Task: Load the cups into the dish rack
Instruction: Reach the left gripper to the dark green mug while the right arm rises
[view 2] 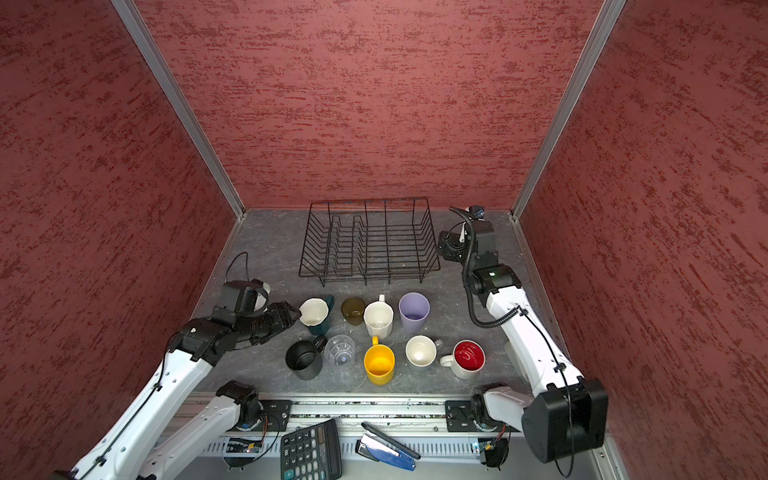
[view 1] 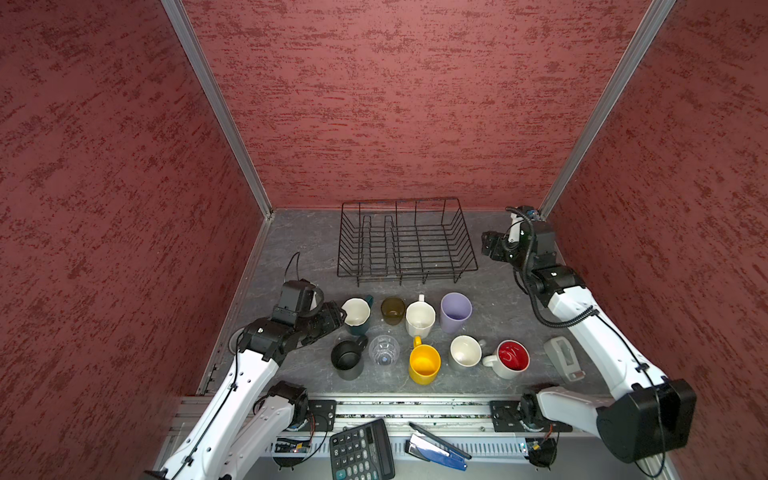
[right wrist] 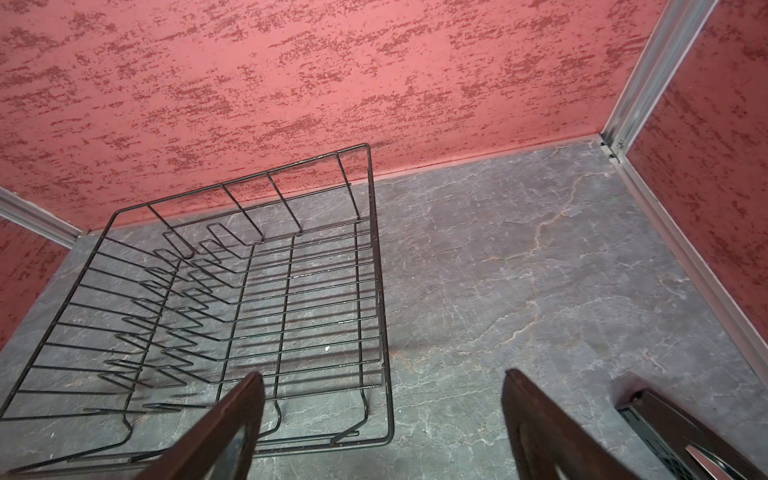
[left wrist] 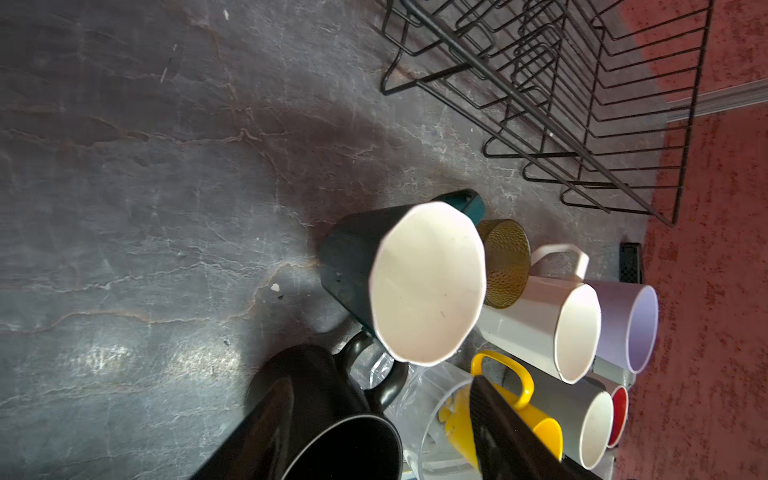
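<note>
while both apart and empty, left fingers [left wrist: 498,432] beside the teal mug [view 1: 357,316], right fingers [right wrist: 232,428] beside the dish rack [view 1: 407,273]

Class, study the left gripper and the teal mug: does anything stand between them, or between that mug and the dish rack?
Nothing visible does. The left gripper sits right beside the teal mug, and only bare table lies between the mug and the dish rack.
</note>
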